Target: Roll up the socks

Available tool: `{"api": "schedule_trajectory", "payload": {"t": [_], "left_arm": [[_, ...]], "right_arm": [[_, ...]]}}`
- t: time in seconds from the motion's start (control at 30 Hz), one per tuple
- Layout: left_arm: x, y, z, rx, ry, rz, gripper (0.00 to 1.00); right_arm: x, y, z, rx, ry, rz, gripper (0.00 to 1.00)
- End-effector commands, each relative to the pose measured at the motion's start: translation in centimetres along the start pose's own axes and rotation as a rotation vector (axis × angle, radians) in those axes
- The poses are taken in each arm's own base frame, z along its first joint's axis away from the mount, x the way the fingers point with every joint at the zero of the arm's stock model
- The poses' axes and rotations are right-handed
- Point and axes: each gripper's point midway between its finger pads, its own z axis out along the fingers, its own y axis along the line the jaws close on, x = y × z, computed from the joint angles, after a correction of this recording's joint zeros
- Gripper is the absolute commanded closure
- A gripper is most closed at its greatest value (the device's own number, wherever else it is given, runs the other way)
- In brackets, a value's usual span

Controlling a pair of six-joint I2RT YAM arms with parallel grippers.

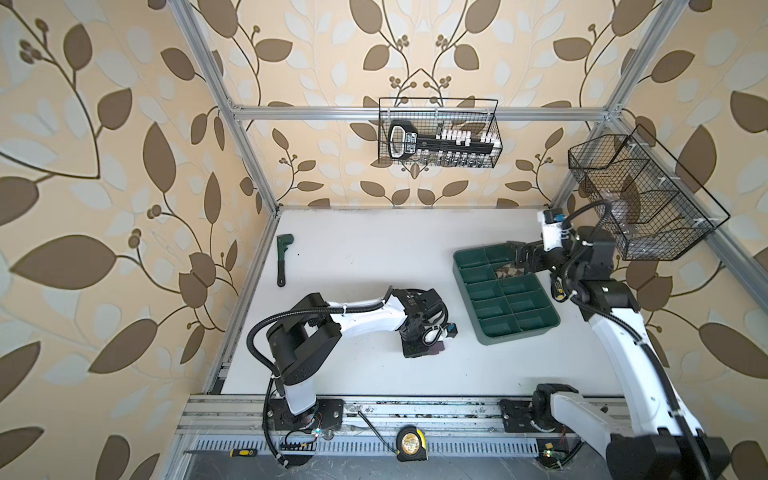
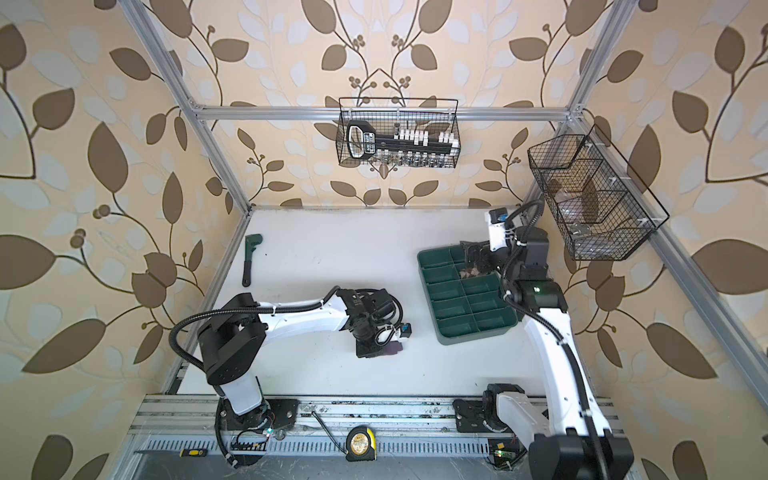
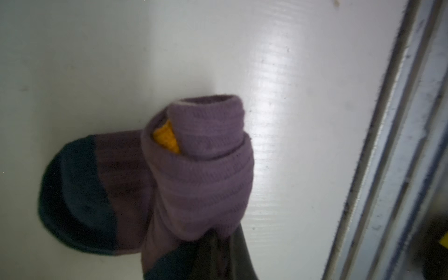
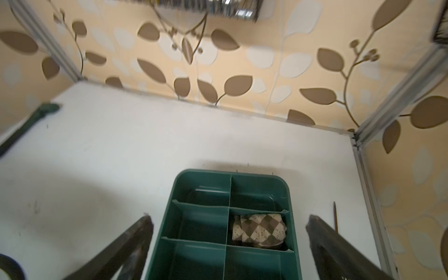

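Note:
The purple ribbed sock [image 3: 201, 169] lies on the white table, partly rolled, with a yellow cuff peeking from the roll and its navy toe lying flat. My left gripper [image 3: 218, 244] is shut on the roll's near end. In both top views only a bit of purple sock [image 1: 436, 348] [image 2: 394, 348] shows under that gripper [image 1: 419, 347]. The rolled tan-and-brown argyle sock [image 4: 259, 230] [image 1: 508, 271] sits in one compartment of the green divided tray [image 4: 230, 171] [image 1: 486, 336]. My right gripper [image 4: 229, 220] [image 1: 524, 255] hovers over the tray's far end, open and holding nothing.
A green wrench [image 1: 283, 259] lies at the table's far left. Wire baskets hang on the back wall [image 1: 438, 133] and the right frame [image 1: 648, 199]. A tape measure [image 1: 411, 444] and a screwdriver [image 1: 243, 453] lie on the front rail.

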Motion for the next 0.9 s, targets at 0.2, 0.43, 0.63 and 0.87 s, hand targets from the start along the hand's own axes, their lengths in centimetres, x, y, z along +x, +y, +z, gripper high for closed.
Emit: {"api": "schedule_trajectory", "payload": {"t": [0.2,0.43,0.63,0.87], "left_arm": [[2.5,-1.2,0.6,0.385,0.081,-0.238,1.0],[2.5,0.1,1.4,0.378,0.097,-0.275,1.0],[2.5,0.6,1.7,0.373,0.104,-0.298,1.0],[2.6,0.8,1.7,0.37,0.105,-0.304,1.0]], "right_arm": [[5.4,17.2,-5.8,-0.572,-0.111,-0.419,0.05],[17.8,19.1,-7.9,-0.447,0.122,-1.21,0.1],[22.5,20.9,-8.0,-0.429,0.141,-1.391,0.22],[26.7,23.1,-6.2,-0.483,0.144,-1.404,0.25]]}}
